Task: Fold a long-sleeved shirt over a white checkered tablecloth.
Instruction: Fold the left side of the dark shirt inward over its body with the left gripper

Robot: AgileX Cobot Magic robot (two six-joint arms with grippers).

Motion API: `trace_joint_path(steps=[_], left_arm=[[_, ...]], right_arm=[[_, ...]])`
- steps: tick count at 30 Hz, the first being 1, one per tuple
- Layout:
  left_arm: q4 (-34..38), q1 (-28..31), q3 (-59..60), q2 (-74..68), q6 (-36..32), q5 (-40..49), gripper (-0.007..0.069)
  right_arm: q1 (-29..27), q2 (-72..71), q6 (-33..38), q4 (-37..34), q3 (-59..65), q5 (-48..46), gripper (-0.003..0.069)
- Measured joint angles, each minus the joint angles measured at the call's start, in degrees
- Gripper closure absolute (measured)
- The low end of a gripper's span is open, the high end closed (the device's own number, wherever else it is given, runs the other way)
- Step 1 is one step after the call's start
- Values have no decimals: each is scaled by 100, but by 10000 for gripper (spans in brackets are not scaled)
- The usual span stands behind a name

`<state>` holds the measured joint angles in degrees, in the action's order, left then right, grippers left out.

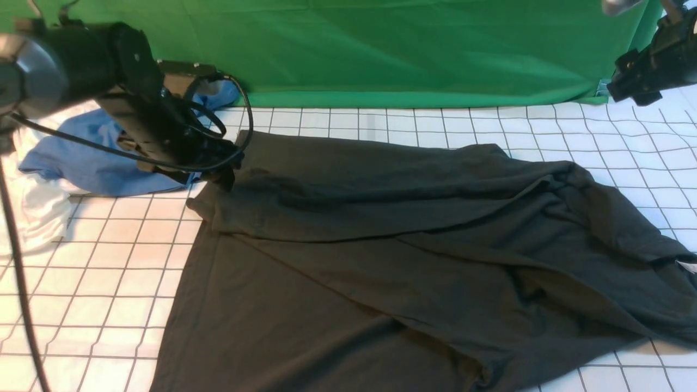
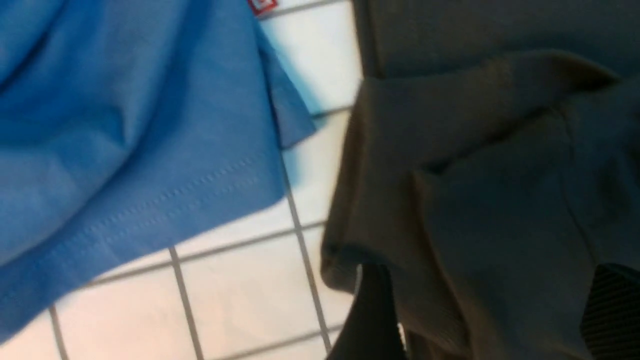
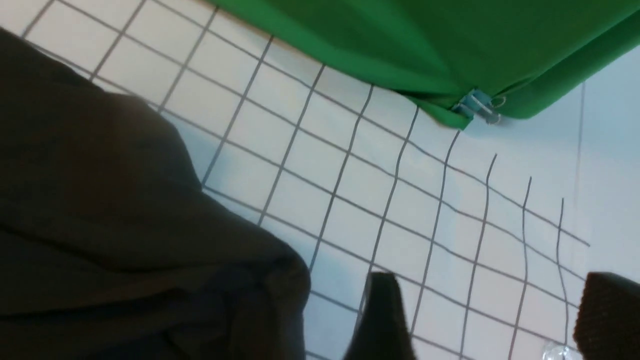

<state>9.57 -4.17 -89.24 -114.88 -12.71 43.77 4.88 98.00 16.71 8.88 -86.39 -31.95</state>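
The long-sleeved shirt [image 1: 392,261] lies spread and creased on the white checkered tablecloth [image 1: 109,272]; its print and neck label are hidden. My left gripper [image 1: 220,177] is low at the shirt's far-left corner. In the left wrist view, that gripper [image 2: 489,272] is open, with a raised fold of the shirt [image 2: 480,200] between its wide-apart fingers [image 2: 372,315]. My right gripper [image 1: 631,87] hangs high at the far right, away from the shirt. It [image 3: 495,280] stands open over bare tablecloth [image 3: 350,190], and the shirt's edge [image 3: 125,215] lies off to one side.
A blue garment [image 1: 92,158] lies crumpled by the left arm, close to the shirt's corner [image 2: 125,125]. A white garment [image 1: 32,212] sits at the left edge. The green backdrop [image 1: 381,49] closes off the back, pinned by a clip [image 3: 475,105]. A black cable [image 1: 22,283] hangs at the left.
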Motion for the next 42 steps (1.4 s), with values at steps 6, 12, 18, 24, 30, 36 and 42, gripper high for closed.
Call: trace_joint_path(steps=[6,12,18,24,30,36,42], left_arm=[[129,64,-109,-294,73,59,143],[447,70,-109,-565,68,226,143],[506,74,-120,-608,49,153,211],[502,74,-120,-608,5,75,468],[502,74,-162,-608,-285,184,650],[502,74,-583,-546,-434,990,656],[528,74,-678,79,-476,1823,656]], right_arm=[[0,0,-30,0,0,-28,140],[0,0,-34,0,0,-28,140],[0,0,-34,0,0,-28,140],[0,0,-34,0,0,-28,140],[0,0,-34,0,0,-28,140],[0,0,-34,0,0,-28,140],[0,0,-34,0,0,-116,140]])
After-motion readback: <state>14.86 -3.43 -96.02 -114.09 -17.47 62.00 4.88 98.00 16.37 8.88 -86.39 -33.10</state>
